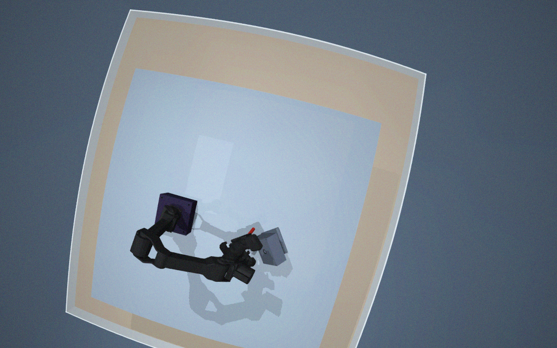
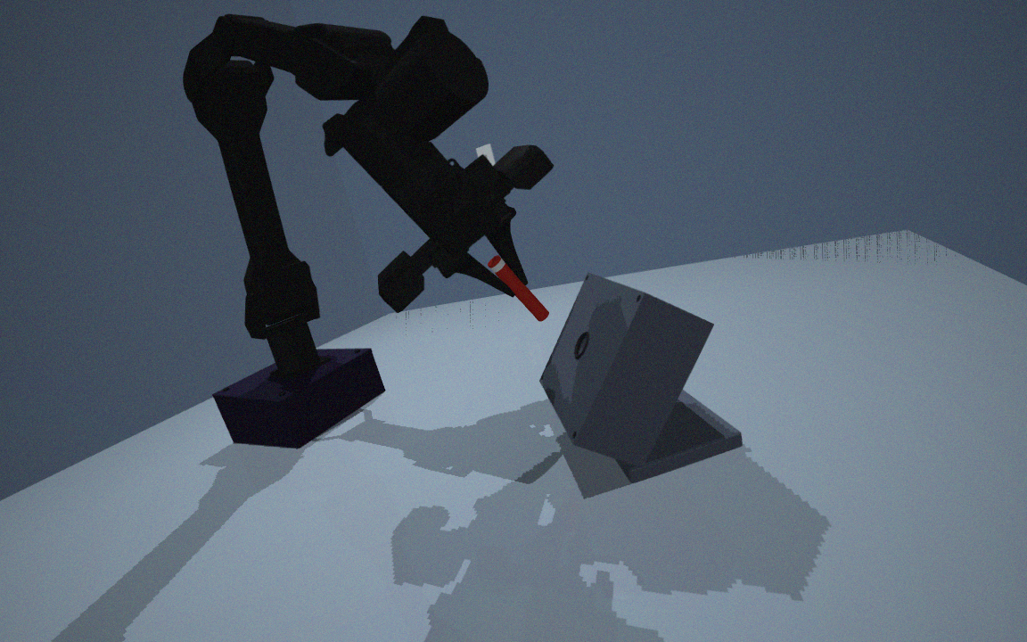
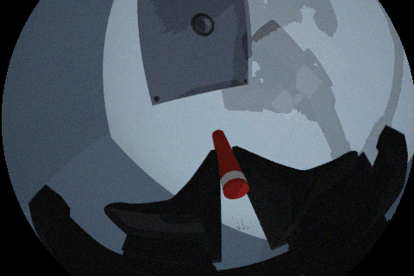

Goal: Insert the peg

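Note:
A red round peg [image 1: 251, 230] [image 2: 523, 293] [image 3: 228, 159] with a pale band near its top end is tilted in the air. My gripper [image 2: 519, 289] [image 3: 224, 153] is shut on it; the fingers are hidden under the arm in the top view. The peg's bottom end points down toward the panel side and touches nothing. The grey sloped panel [image 1: 272, 247] [image 2: 644, 374] [image 3: 172, 60] has one round, dark-rimmed hole [image 1: 265, 251] [image 2: 581, 345] [image 3: 203, 24]. In the wrist view the hole lies above and slightly left of the peg's bottom end. The peg is outside the hole.
The panel rests on a grey base plate [image 2: 728, 440] behind and below it. The arm's dark purple base block [image 1: 189, 216] [image 2: 293, 415] stands on the pale table [image 1: 298, 142] [image 2: 900, 479]. Arm shadows fall across the table and part of the panel's face.

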`<act>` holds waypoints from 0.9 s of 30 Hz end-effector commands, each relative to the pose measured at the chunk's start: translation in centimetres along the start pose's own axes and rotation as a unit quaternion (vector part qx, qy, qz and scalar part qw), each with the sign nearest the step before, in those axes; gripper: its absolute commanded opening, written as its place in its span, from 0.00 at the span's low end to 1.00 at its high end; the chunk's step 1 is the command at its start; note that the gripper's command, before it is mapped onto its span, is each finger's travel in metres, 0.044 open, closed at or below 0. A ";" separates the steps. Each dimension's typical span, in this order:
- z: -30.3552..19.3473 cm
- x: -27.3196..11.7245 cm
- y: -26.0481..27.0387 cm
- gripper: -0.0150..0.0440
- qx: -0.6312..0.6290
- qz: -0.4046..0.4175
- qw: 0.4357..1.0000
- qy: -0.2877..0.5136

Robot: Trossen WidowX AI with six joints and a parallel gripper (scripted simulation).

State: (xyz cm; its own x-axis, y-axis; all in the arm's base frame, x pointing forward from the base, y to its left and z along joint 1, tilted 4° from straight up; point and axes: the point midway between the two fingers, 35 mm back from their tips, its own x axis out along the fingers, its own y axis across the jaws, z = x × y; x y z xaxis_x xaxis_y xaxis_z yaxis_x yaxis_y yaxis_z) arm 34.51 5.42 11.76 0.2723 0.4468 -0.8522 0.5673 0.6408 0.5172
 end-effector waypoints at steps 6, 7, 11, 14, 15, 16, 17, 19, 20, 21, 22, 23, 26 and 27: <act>0.7 -0.5 -0.4 0.25 0.027 0.020 0.999 -0.003; 0.8 -0.6 -0.4 0.25 0.030 0.022 0.999 -0.004; 1.2 -0.9 -0.6 0.25 0.041 0.031 0.999 -0.006; 1.5 -1.1 -0.8 0.25 0.050 0.037 0.998 -0.007; 1.6 -1.2 -0.9 0.25 0.053 0.039 0.998 -0.008; 1.7 -1.2 -0.9 0.25 0.055 0.041 0.998 -0.008; 1.7 -1.3 -1.0 0.25 0.058 0.044 0.997 -0.009; 1.9 -1.5 -1.1 0.25 0.064 0.048 0.997 -0.010; 2.0 -1.5 -1.1 0.25 0.067 0.050 0.996 -0.011; 2.1 -1.6 -1.2 0.25 0.069 0.052 0.996 -0.011; 2.2 -1.7 -1.2 0.25 0.072 0.055 0.996 -0.012; 2.3 -1.8 -1.3 0.25 0.075 0.057 0.995 -0.012; 2.5 -2.0 -1.5 0.25 0.083 0.063 0.994 -0.014; 2.6 -2.1 -1.5 0.25 0.086 0.066 0.994 -0.014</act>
State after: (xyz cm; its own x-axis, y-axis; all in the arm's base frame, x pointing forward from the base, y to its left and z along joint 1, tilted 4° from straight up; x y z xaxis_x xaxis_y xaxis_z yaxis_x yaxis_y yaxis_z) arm 35.09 2.12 12.44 0.3641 0.4940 -0.7896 0.6431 0.4798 0.5968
